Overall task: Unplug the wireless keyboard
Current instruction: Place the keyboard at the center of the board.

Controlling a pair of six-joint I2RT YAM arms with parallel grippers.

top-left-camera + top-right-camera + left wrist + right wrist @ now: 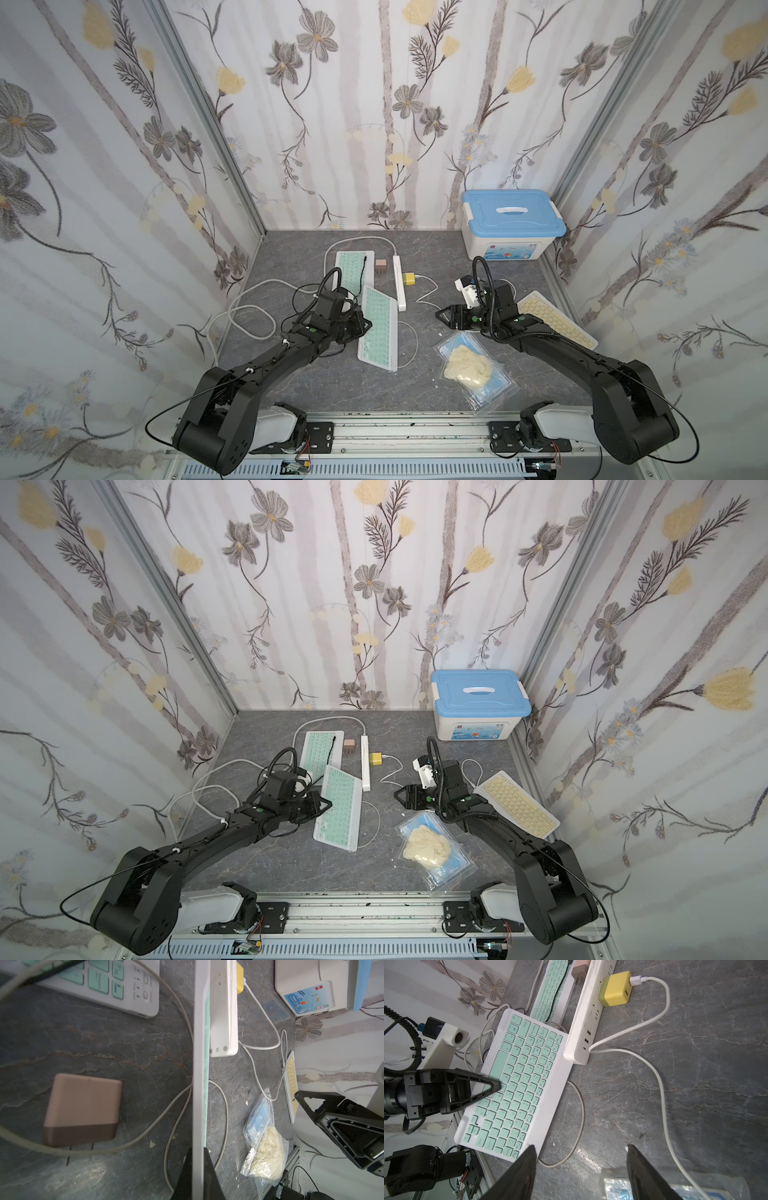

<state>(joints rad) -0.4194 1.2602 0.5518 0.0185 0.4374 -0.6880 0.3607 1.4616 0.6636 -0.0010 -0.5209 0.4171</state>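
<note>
Near the power strip [400, 286] on the surface [332, 386], the nearer mint keyboard [379, 328] is gripped by one long edge in the closed left hand [368, 323], the right hand [580, 1146] is held open, and the white cable [583, 1111] seems not yet pulled out.

Printed on the nearer mint keyboard [517, 1084]: "Caps Lock" and letter keys such as W, E, R, S, D. On the far-right storage box [471, 243], a blue label [307, 999] — wording too small to read.
</note>
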